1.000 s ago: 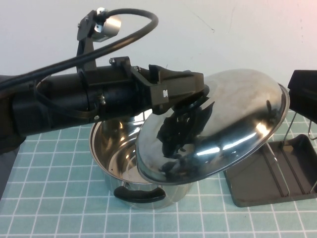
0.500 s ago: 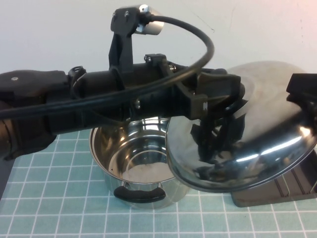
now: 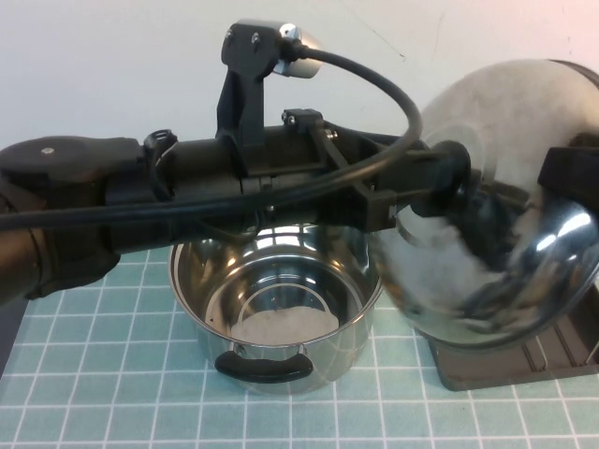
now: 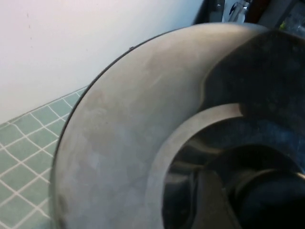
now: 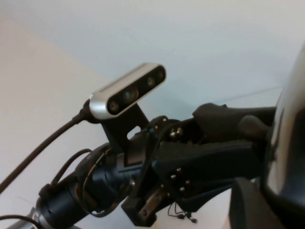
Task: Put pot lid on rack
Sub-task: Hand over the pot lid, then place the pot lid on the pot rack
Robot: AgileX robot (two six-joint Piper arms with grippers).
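My left gripper (image 3: 447, 178), clenched on the knob, has tipped the shiny domed steel pot lid (image 3: 501, 234) upright over the dark grey plastic rack (image 3: 487, 367) (right gripper (image 3: 571, 178) closing on its rim).

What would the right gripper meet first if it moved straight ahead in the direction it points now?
Probably the round shiny steel pot lid: the right gripper sits at its far-right edge, pointing toward it. The left gripper holds the lid's knob. Depth is unclear.

Even, fairly bright light fills the scene, with soft shadows. The pot lid (image 3: 496, 234) throws white glare streaks and dark warped reflections; the pot (image 3: 276, 318) gleams inside. The left wrist view of the lid is soft, out of focus. The right wrist view is hazy, washed pale.
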